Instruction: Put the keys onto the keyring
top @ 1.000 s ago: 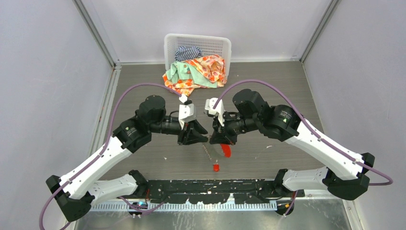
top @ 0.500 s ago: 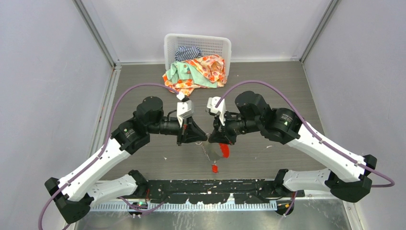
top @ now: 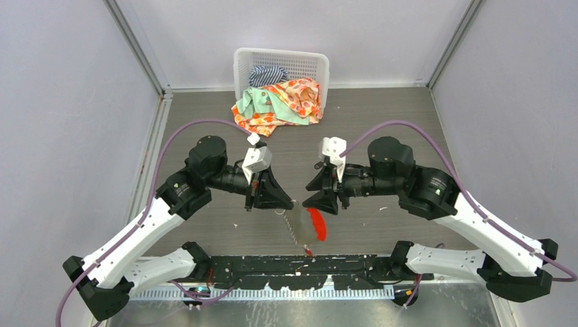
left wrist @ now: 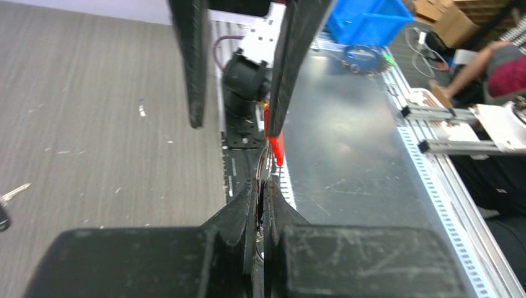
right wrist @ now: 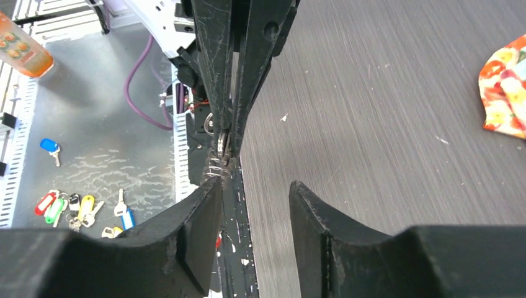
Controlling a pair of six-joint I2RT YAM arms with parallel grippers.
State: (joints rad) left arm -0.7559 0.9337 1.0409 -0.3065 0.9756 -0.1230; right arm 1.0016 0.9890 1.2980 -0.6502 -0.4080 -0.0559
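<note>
My left gripper (top: 285, 201) is shut on the keyring (top: 300, 228), whose silvery pieces and long red tag (top: 315, 223) hang below it over the table's near edge. In the left wrist view the shut fingertips (left wrist: 248, 202) pinch the ring's wire and the red tag (left wrist: 276, 146) dangles beyond. My right gripper (top: 307, 195) stands open just right of the bunch, touching nothing; its fingers (right wrist: 208, 211) gape with the ring (right wrist: 220, 139) ahead. A small red piece (top: 308, 251) shows at the bunch's lower end; whether it is a key I cannot tell. A black-headed key (left wrist: 12, 193) lies on the table.
A white basket (top: 240, 65) with clothes (top: 279, 102) spilling onto the table stands at the back. The black base rail (top: 354, 267) runs along the near edge. Below the table, loose coloured keys (right wrist: 65, 205) lie on a metal surface.
My left gripper closed on the ring. My right gripper opened, let go of the bunch and rose a little. The bunch and red tag swung lower.
</note>
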